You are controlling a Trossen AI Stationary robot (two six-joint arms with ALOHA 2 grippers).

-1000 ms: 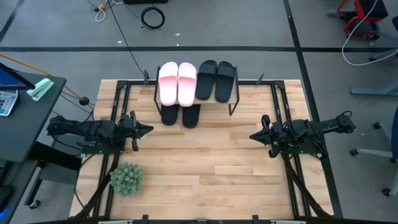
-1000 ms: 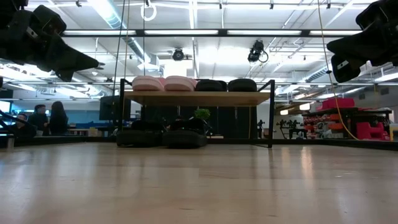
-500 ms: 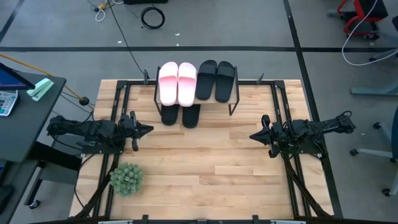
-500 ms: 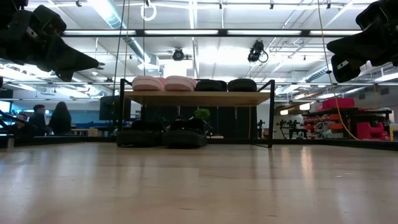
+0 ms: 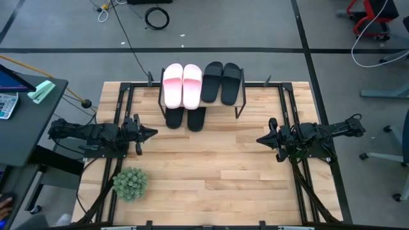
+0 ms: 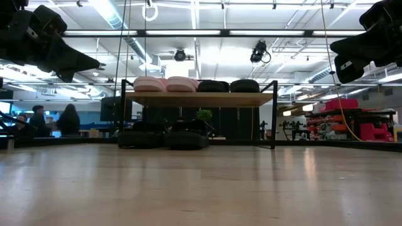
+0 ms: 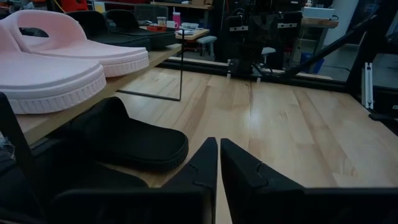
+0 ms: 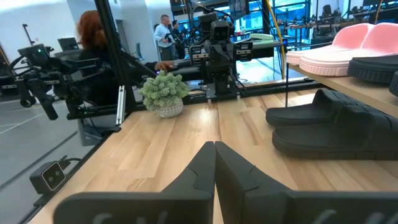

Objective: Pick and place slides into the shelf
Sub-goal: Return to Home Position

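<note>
Holding unchanged, the left gripper (image 5: 148, 133) and right gripper (image 5: 261, 138) sit closed and empty, well apart, with pale pink foam slides (image 5: 183, 84) and black foam slides (image 5: 222, 82) atop the low wood-topped metal-legged shelf (image 6: 201, 98), another black pair (image 5: 186, 119) beneath it; task appears complete.

The wooden worktop (image 5: 211, 160) carries a low shelf (image 6: 201, 98) at its far edge and a small green plant (image 5: 130, 183) near its left front corner. On the shelf's plank lie two pink slides (image 5: 182, 84) beside two black slides (image 5: 221, 82). Beneath the plank, on the worktop, lies another black pair (image 5: 185, 119).
</note>
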